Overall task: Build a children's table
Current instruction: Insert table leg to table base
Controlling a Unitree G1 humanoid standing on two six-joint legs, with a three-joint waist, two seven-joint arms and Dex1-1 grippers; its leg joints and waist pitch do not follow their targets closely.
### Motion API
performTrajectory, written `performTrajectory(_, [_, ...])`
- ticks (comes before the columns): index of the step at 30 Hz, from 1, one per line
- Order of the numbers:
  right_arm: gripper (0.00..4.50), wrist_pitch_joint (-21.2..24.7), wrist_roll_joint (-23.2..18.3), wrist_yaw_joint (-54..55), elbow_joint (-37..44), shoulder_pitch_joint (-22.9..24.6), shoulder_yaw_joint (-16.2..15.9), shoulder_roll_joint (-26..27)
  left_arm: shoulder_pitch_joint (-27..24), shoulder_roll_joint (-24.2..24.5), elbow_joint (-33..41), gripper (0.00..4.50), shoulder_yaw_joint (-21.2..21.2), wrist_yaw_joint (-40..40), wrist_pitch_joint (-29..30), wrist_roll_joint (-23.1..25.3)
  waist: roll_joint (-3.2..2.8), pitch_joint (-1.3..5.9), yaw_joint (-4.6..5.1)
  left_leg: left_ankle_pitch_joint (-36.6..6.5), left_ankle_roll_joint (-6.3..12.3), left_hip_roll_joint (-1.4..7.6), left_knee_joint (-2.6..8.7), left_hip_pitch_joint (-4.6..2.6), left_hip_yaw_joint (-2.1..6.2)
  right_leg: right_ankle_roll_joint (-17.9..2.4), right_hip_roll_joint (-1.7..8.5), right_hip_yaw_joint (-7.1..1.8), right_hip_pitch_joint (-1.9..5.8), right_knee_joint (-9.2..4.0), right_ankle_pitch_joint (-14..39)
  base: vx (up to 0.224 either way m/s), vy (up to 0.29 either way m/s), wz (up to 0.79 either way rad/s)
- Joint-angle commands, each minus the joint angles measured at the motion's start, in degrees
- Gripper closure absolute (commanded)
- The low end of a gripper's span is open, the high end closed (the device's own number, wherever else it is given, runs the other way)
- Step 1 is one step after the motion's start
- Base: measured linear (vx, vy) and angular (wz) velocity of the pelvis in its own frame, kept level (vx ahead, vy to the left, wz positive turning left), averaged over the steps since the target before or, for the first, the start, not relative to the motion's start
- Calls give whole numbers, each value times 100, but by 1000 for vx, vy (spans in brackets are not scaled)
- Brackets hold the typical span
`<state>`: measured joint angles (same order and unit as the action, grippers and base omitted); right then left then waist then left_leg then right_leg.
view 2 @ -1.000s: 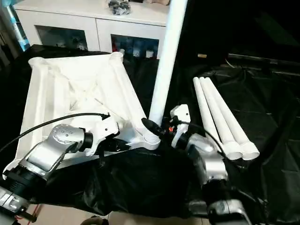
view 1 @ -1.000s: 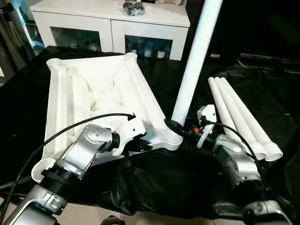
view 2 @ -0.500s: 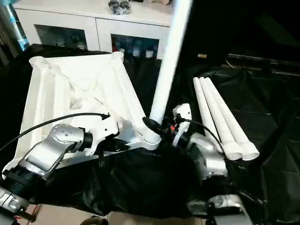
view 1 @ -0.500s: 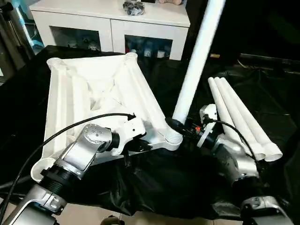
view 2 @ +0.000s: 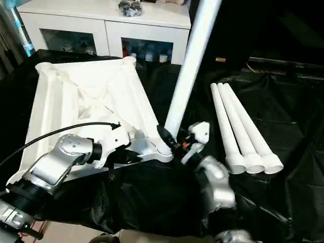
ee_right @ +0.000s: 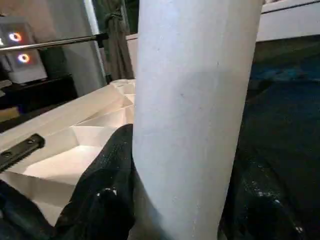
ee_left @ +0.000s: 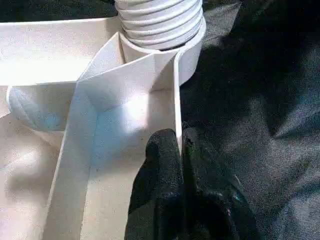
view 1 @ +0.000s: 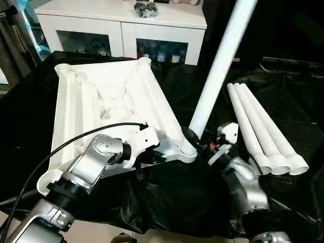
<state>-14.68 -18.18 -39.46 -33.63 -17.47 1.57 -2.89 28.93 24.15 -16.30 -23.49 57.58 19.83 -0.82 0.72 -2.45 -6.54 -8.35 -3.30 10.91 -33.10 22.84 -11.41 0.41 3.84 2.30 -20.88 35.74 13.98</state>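
Observation:
The children's table top (view 1: 101,96) lies upside down on black cloth, ribbed underside up. My left gripper (ee_left: 179,137) is shut on the top's thin rim (ee_left: 176,85), right beside the near right corner socket (view 1: 187,150). A long white leg (view 1: 218,71) stands in that socket with its ridged end (ee_left: 160,20) seated, leaning up and to the right. My right gripper (view 1: 193,138) is shut on this leg just above the socket; a black finger (ee_right: 107,185) presses against the tube (ee_right: 195,115). Three more legs (view 1: 260,129) lie side by side on the cloth to the right.
A white cabinet (view 1: 121,23) with glass doors stands behind the table top, with small items on it. Black cloth (view 1: 172,197) covers the work surface and hangs in folds over the near edge. A black cable (view 1: 71,142) arcs over my left forearm.
The leg's upper end has leaned further to the right while its foot stays in the socket. My right forearm has swung with it. The left gripper keeps its hold on the rim.

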Motion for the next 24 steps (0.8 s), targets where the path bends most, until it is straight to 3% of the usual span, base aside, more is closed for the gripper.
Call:
performTrajectory(1, [262, 151, 276, 643, -500, 467, 354, -251, 164, 74, 45, 450, 60, 65, -94, 51, -166, 265, 79, -2726, -405, 322, 541, -290, 225, -980, 452, -261, -51, -545, 1394, 0, 0, 0])
performTrajectory(7, [262, -3, 260, 784, -393, 624, 343, -192, 178, 75, 4, 450, 50, 62, -125, 83, -170, 268, 68, -2694, -382, 321, 551, -280, 219, -974, 448, -265, -48, -544, 1208, 0, 0, 0])
performTrajectory(8, [262, -38, 280, 735, -373, 653, 330, -236, 178, 76, -16, 450, 48, 62, -141, 94, -141, 263, 75, -2687, -368, 320, 554, -270, 215, -965, 447, -264, -41, -548, 1223, 0, 0, 0])
performTrajectory(12, [262, 77, 190, 507, -249, 695, 347, -391, 177, 90, -47, 450, 46, 52, -165, 110, -144, 260, 74, -2650, -339, 320, 553, -266, 215, -954, 457, -269, -40, -553, 1309, 0, 0, 0])
performTrajectory(13, [262, 113, 154, 456, -195, 686, 366, -447, 176, 91, -57, 450, 46, 45, -171, 115, -101, 259, 72, -2612, -314, 325, 553, -267, 210, -945, 455, -267, -34, -559, 1321, 0, 0, 0])
performTrajectory(14, [262, 140, 135, 426, -143, 678, 373, -479, 174, 93, -60, 450, 48, 41, -178, 117, -114, 262, 64, -2587, -298, 324, 547, -270, 210, -943, 457, -270, -32, -554, 1311, 0, 0, 0])
performTrajectory(16, [262, 200, 94, 365, -36, 657, 383, -538, 171, 97, -66, 450, 50, 34, -188, 122, -128, 272, 52, -2425, -267, 330, 553, -262, 206, -939, 447, -264, -16, -542, 1097, 0, 0, 0])
performTrajectory(18, [262, 325, -10, 219, 100, 571, 386, -597, 175, 91, -71, 450, 53, 26, -188, 125, -90, 288, 57, -2242, -218, 327, 547, -242, 196, -971, 437, -251, 15, -514, 838, 0, 0, 0])
performTrajectory(21, [262, 461, -92, 96, 286, 468, 349, -668, 168, 95, -80, 450, 53, 12, -208, 138, -98, 297, 56, -1988, -126, 318, 529, -221, 186, -1013, 436, -243, 39, -488, 528, 0, 0, 0])
performTrajectory(24, [262, 725, -268, 7, 527, 332, 368, -721, 156, 106, -83, 450, 53, 2, -234, 146, -40, 323, 48, -1460, 79, 303, 470, -192, 163, -1072, 433, -231, 87, -432, 12, 0, 0, 0])
